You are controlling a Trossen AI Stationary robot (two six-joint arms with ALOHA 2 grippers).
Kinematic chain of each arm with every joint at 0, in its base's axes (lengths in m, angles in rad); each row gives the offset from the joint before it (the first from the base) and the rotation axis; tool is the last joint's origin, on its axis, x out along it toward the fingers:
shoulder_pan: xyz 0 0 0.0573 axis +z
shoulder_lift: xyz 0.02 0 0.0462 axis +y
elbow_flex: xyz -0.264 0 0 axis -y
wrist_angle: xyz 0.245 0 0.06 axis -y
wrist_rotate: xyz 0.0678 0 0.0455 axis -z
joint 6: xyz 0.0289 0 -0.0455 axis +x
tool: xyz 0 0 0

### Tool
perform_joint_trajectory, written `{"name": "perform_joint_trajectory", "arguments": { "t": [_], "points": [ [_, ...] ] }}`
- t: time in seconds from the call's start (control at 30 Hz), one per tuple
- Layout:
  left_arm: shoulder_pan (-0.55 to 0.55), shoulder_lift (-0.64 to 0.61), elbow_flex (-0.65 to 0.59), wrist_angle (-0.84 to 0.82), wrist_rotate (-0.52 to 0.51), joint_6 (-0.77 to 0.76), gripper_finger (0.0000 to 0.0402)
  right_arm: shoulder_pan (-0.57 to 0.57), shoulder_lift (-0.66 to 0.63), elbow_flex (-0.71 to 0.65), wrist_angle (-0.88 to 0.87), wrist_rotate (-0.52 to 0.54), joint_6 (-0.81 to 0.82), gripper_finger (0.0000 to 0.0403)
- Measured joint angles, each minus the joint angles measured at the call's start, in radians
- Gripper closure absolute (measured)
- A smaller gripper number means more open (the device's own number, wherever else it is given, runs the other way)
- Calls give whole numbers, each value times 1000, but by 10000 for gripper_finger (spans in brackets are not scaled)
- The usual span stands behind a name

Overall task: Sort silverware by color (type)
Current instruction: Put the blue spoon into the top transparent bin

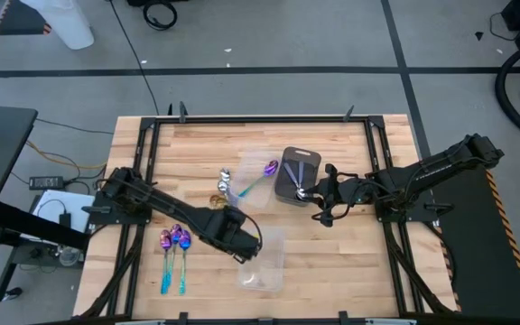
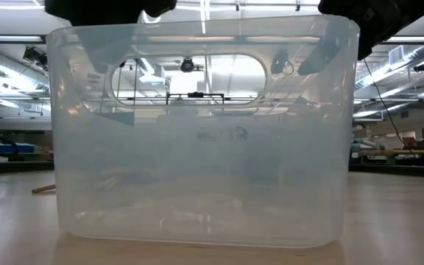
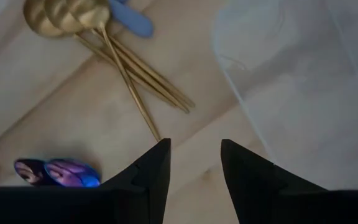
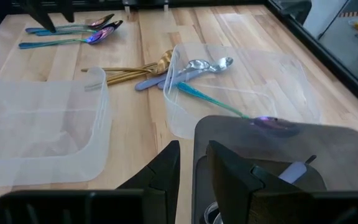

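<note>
My left gripper [image 3: 194, 155] points down, open and empty, over bare wood between the gold spoons [image 3: 123, 62] and a clear tray [image 1: 262, 262]. Three purple spoons [image 1: 175, 244] with teal handles lie on the table to its left. Silver spoons lie on the table just left of a second clear tray [image 4: 241, 87]. This clear tray holds a purple spoon [image 4: 229, 107], whose bowl rests toward the dark grey tray [image 1: 298, 173]. That tray holds silver spoons with pale blue handles [image 1: 303, 170]. My right gripper [image 4: 192, 155] hovers at the dark tray's edge, its fingers a little apart. My right gripper's fingers stand on either side of the line of the dark grey tray's wall [image 4: 196, 140], coming in slanting down from the table's right. I cannot tell whether they touch it.
The near clear tray [image 2: 197, 132] fills the low view, with both arms dark above it. The gold spoons [image 1: 217, 199] lie on the table just left of the far clear tray. Bare wood shows at the table's far left and near right.
</note>
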Motion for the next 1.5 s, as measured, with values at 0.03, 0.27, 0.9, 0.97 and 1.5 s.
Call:
{"name": "perform_joint_trajectory", "arguments": {
  "t": [0.03, 0.27, 0.9, 0.97, 1.5],
  "points": [
    [-12, 0, 0, 0, 0, -20, 251, 0, 0, 0, 6, 0, -4, 309],
    [-102, 0, 0, -46, 1, -184, 251, 0, 0, 0, 64, 0, -58, 309],
    [-273, 0, -92, -100, 60, -515, 251, -1, 0, 0, 163, 0, -155, 309],
    [-282, 0, -117, -83, 67, -533, 251, -1, 0, 0, 168, 0, -159, 309],
    [-307, 1, -247, 16, 99, -565, 256, -1, 0, 0, 168, 0, -160, 309]
  ]
}}
